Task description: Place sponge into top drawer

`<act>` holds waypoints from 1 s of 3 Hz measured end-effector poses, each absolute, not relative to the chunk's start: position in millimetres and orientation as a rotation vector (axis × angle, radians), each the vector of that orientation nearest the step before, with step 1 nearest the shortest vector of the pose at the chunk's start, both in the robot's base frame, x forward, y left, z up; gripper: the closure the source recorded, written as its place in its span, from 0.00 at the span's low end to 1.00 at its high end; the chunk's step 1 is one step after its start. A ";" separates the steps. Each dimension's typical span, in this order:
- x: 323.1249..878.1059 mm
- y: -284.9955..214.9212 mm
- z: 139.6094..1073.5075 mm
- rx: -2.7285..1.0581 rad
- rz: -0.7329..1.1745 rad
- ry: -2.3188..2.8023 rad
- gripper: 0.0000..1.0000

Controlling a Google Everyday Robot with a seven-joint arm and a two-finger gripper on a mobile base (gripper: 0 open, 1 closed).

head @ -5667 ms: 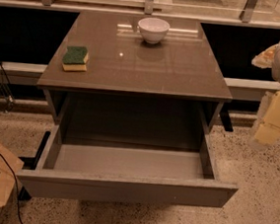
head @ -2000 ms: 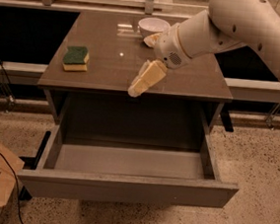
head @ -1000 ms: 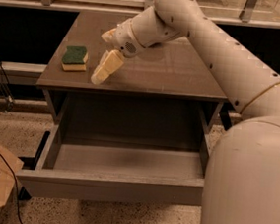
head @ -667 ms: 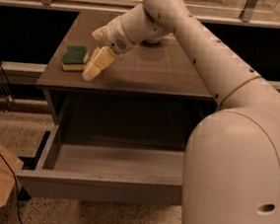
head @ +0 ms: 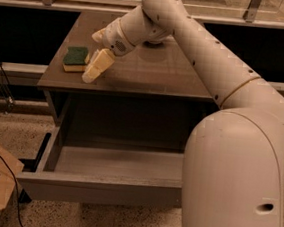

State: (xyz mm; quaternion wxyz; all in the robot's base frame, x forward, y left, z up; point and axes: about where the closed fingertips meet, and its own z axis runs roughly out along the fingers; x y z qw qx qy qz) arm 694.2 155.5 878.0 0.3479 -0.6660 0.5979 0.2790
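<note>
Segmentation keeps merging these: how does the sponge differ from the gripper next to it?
Colour: the sponge has a dark green top over yellow foam; the gripper is plain cream. Shape: the sponge is a squat block, the gripper long and tapered. Pose: the sponge lies flat on the brown cabinet top; the gripper slants down beside it. Shared: pale yellow tones, same corner.

Single raised view, angled down at cabinet (head: 161, 72), tool (head: 92, 70) over its top
</note>
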 end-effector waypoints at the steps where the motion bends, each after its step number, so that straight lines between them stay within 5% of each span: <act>1: 709.4 168.4 874.4 -1.657 0.709 1.518 0.00; 3: 724.8 175.2 884.4 -1.592 0.673 1.504 0.00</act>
